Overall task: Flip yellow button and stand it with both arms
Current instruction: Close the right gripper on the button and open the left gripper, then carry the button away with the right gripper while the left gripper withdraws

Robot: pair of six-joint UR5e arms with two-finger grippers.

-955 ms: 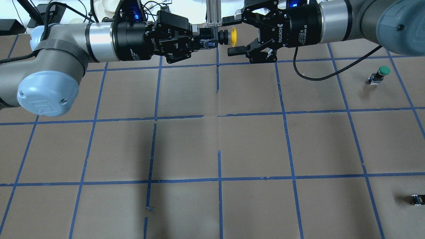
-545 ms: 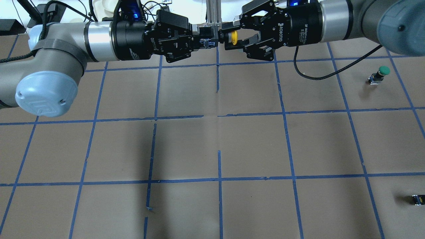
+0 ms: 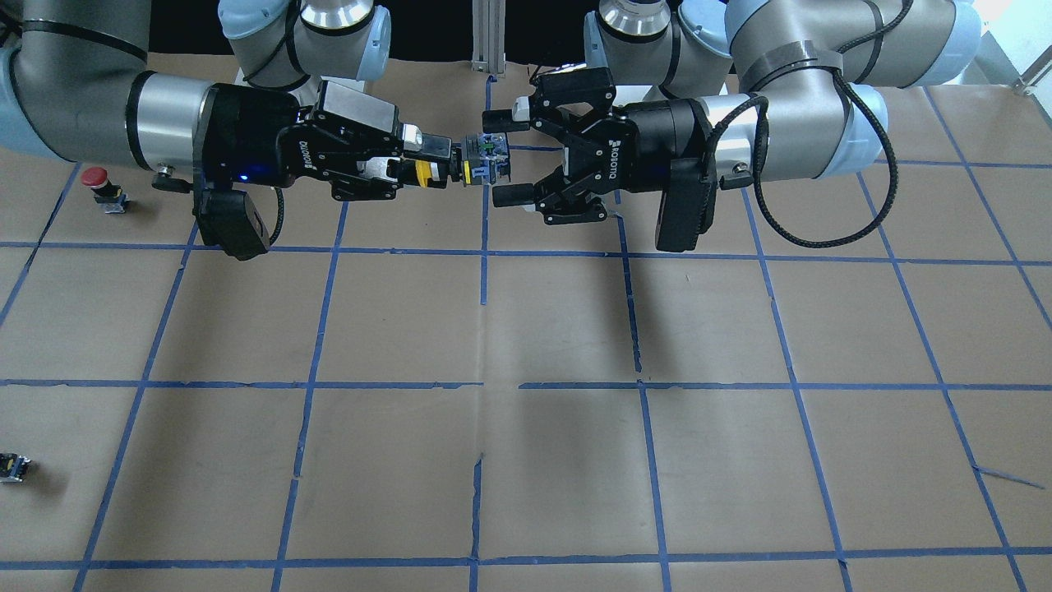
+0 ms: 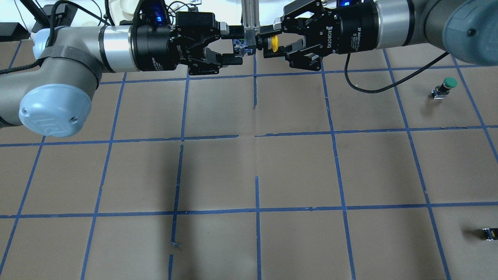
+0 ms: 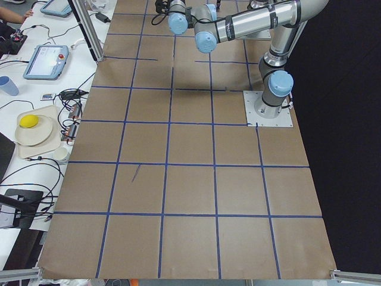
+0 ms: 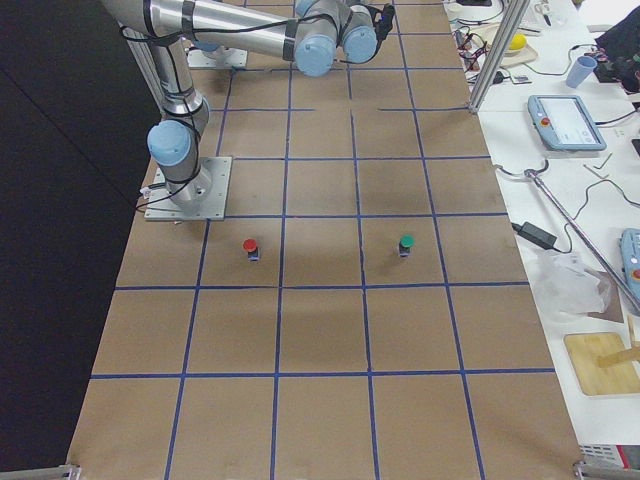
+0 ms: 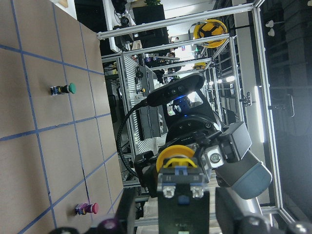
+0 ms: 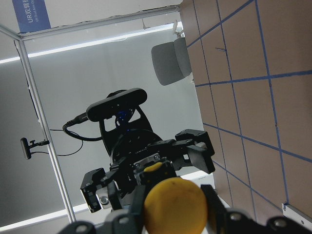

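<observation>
The yellow button (image 4: pixel 272 43) hangs level in the air over the table's far middle, its yellow cap toward the right arm and its black-grey body (image 3: pixel 485 159) toward the left arm. My right gripper (image 4: pixel 269 42) is shut on the button at its cap end (image 3: pixel 422 172). My left gripper (image 4: pixel 234 44) is open, its fingers (image 3: pixel 511 195) spread on either side of the body without touching it. The right wrist view shows the cap (image 8: pixel 173 204) close up. The left wrist view shows the button's body end (image 7: pixel 180 185).
A green-capped button (image 4: pixel 446 87) stands at the right. A red-capped button (image 3: pixel 103 187) stands near the right arm. A metal post (image 4: pixel 249 15) rises behind the grippers.
My right gripper shut on the yellow button's cap end. Then my left gripper opened and let go of the body.
</observation>
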